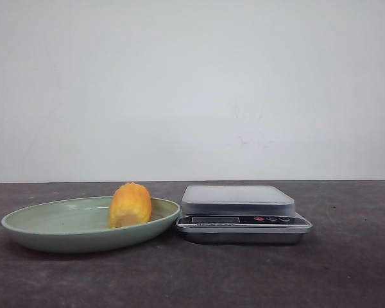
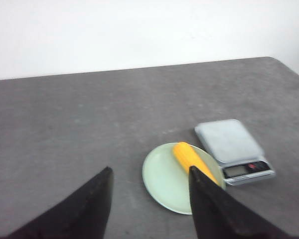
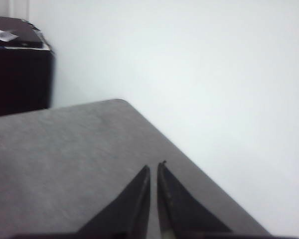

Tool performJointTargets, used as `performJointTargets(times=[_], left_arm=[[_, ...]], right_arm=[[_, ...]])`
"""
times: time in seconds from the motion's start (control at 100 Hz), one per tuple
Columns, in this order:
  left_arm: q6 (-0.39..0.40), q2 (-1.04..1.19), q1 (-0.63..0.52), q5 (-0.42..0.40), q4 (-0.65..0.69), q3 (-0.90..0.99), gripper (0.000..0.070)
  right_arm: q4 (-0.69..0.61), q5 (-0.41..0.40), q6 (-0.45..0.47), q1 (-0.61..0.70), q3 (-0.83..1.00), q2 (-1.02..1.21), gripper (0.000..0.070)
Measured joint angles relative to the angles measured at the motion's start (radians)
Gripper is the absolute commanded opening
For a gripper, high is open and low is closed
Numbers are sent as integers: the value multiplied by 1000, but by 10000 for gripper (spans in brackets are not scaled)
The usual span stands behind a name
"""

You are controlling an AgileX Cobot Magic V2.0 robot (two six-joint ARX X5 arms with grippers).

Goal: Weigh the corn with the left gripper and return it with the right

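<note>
A: Starting at nine o'clock in the front view: a pale green plate (image 1: 58, 232) sits on the dark table (image 1: 346, 269), and the corn (image 1: 129, 205) lies in it, over toward its three o'clock rim.

B: And just beside that rim, the scale (image 1: 239, 212), grey platform bare, buttons facing us.

A: From the left wrist camera, the left gripper (image 2: 149, 186) hangs above the table with its jaws partly open, nothing between them. Plate, corn and scale all show beyond the fingers (image 2: 92, 199).

B: Over on the right, the right gripper (image 3: 154, 172) has its tips nearly touching, only a sliver between them, holding nothing, near the table's edge by the white wall (image 3: 214, 74).
</note>
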Motion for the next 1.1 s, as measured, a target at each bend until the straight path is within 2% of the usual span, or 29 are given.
performJointTargets(times=[0.12, 0.26, 0.33, 0.46, 0.54, 0.68, 0.79, 0.89, 1.1], left_arm=[[5, 0, 0, -80, 0, 0, 270], [7, 0, 0, -84, 0, 0, 270], [7, 0, 0, -84, 0, 0, 270], [7, 0, 0, -84, 0, 0, 270], [7, 0, 0, -84, 0, 0, 270], [7, 0, 0, -84, 0, 0, 270], [7, 0, 0, -84, 0, 0, 270], [7, 0, 0, -84, 0, 0, 270], [7, 0, 0, -84, 0, 0, 270]], right_arm=[[-66, 5, -25, -11, -2, -33, 7], [-66, -13, -50, -8, -8, -72, 7], [-26, -64, -55, -8, -8, -103, 7], [53, -213, -73, -8, -6, -163, 7], [69, -241, -80, -8, -3, -173, 7], [39, -232, -118, -11, -3, -154, 7], [-37, -220, -124, -12, -11, -120, 7], [-51, -219, -126, -12, -17, -107, 8], [-147, -122, -126, -24, -13, -129, 8]])
